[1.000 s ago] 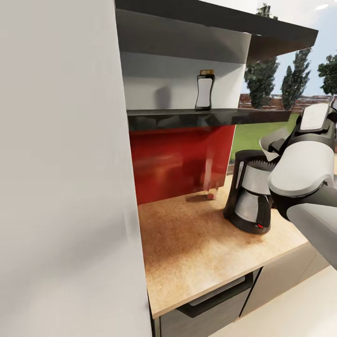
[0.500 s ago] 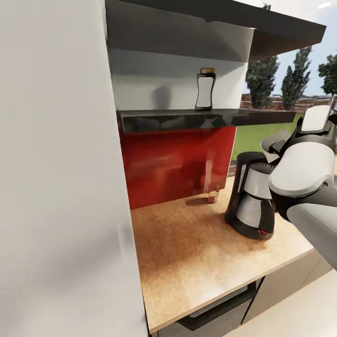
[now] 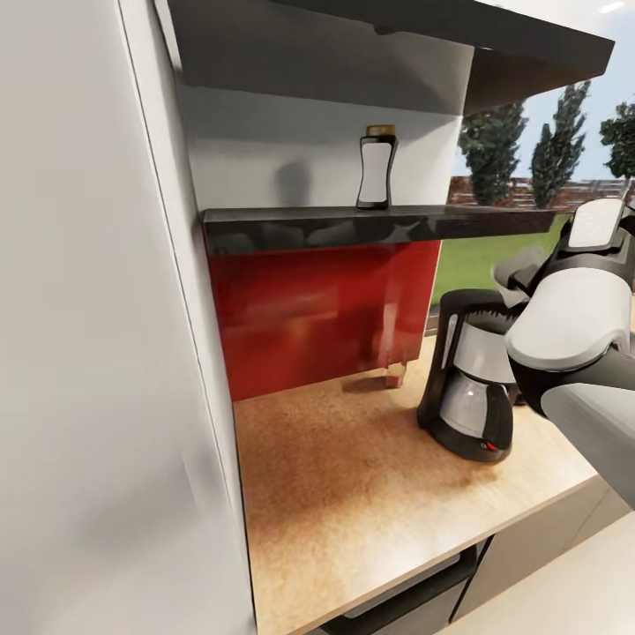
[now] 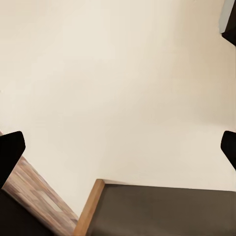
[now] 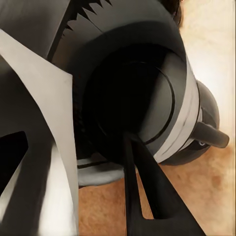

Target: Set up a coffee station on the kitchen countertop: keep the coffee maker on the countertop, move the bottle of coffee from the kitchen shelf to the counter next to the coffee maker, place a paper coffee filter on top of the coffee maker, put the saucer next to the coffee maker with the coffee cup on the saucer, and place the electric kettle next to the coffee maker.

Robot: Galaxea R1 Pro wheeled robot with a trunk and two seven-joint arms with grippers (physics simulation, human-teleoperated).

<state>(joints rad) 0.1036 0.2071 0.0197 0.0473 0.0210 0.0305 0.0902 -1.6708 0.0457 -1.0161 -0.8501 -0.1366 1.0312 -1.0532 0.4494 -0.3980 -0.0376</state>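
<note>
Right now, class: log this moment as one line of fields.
coffee maker: on countertop | bottle of coffee: upright on shelf | right claw: over coffee maker, holding paper filter | left claw: open, empty

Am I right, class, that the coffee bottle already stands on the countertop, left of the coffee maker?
No. The head view shows the coffee bottle standing on the dark shelf, up left of the coffee maker, not on the countertop.

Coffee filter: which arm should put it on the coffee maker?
Probably the right. Its gripper hangs over the coffee maker, with the paper filter at its fingers. The left gripper faces floor.
</note>
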